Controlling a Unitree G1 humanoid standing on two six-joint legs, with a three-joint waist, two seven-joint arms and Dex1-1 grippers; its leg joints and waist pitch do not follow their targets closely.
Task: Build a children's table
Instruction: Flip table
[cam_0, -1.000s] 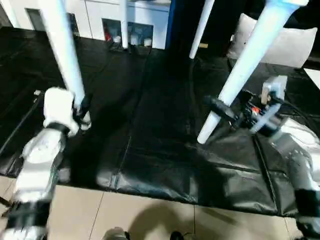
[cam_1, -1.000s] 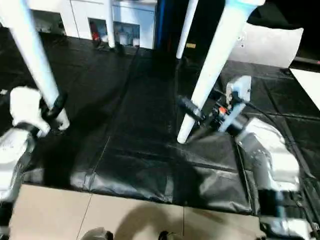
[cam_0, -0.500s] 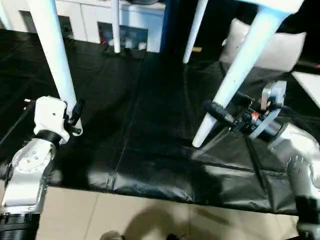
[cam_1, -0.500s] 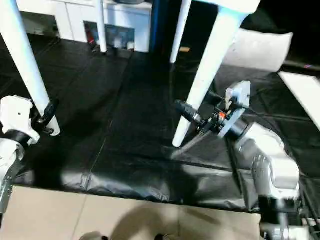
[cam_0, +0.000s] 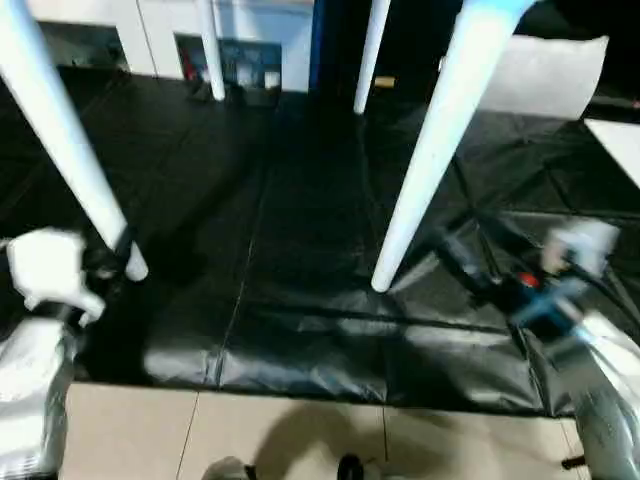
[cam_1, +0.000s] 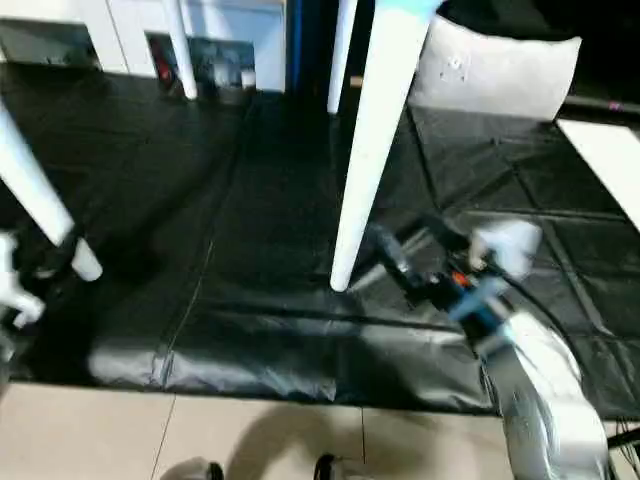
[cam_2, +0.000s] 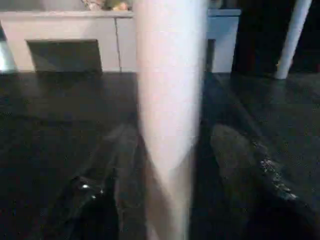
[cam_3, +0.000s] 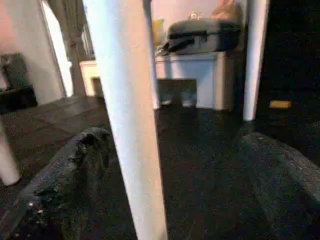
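Near the front edge of the black-covered worktable (cam_0: 300, 350), the left gripper (cam_0: 105, 265) sits beside the near-left leg (cam_0: 60, 150), fingers (cam_2: 122, 165) spread either side of it with gaps showing. The right gripper (cam_0: 470, 265) hangs wide open, just beside the near-right leg (cam_0: 435, 140), holding nothing. Farther back, two more legs (cam_0: 210, 50) stand toward the rear edge. All four feet of the children's table appear planted, so it looks assembled and upright; what seems left is drawing both arms clear.
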